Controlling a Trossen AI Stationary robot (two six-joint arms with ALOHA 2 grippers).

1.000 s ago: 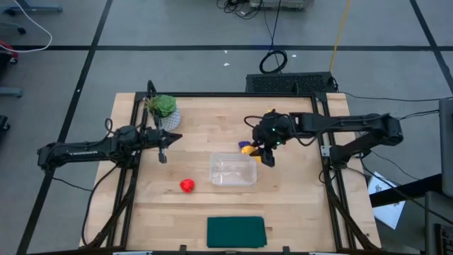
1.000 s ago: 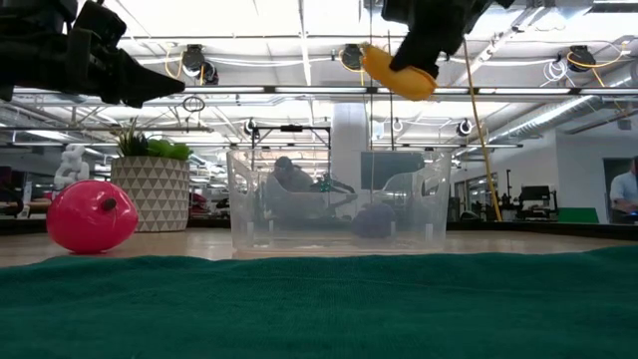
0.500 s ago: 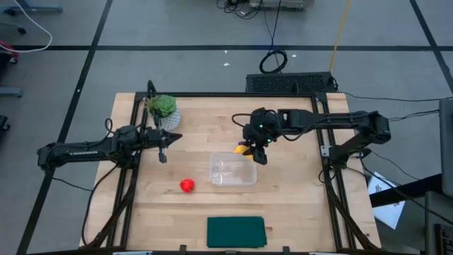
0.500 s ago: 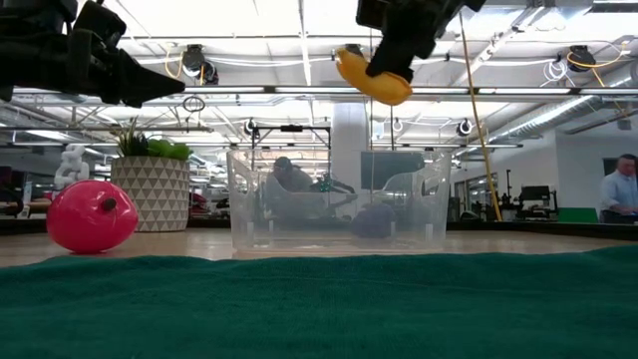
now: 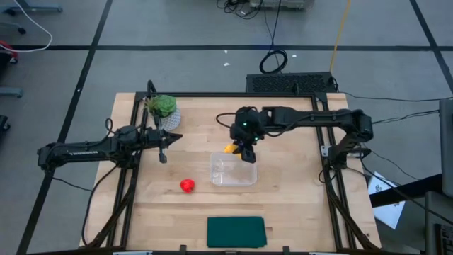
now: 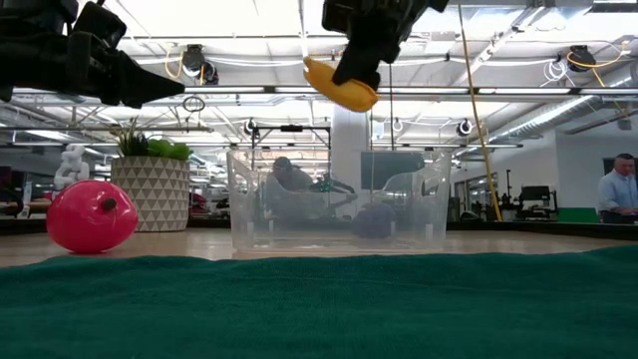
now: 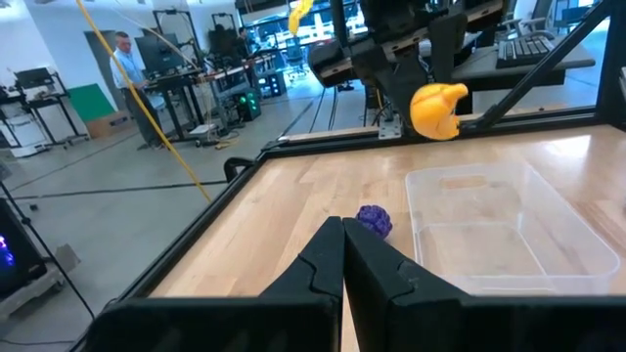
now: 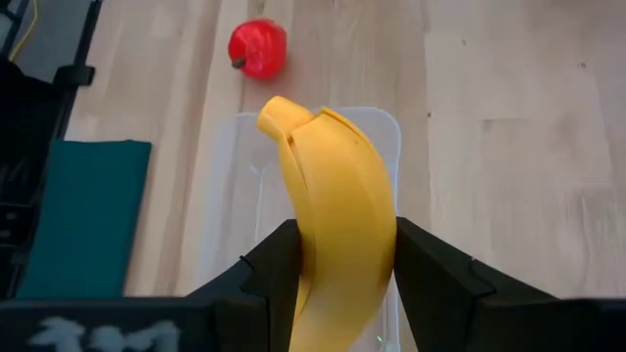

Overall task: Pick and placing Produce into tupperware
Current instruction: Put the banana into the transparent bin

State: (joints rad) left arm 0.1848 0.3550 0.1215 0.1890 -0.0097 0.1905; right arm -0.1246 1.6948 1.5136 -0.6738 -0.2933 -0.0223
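Now the right gripper (image 8: 337, 284) has its fingers clamped on the banana (image 5: 231, 149), carried high over the tupperware (image 5: 233, 170) at its 12 o'clock edge. Next, I'd judge, comes lowering and letting go inside the bin. Nothing blocks that drop. At 9 o'clock of the bin sits the red fruit (image 5: 187, 185); the purple piece (image 7: 374, 220) lies just outside the bin's wall. Farther off, the left gripper (image 5: 164, 146), fingers closed on nothing, waits by the potted plant (image 5: 162, 107).
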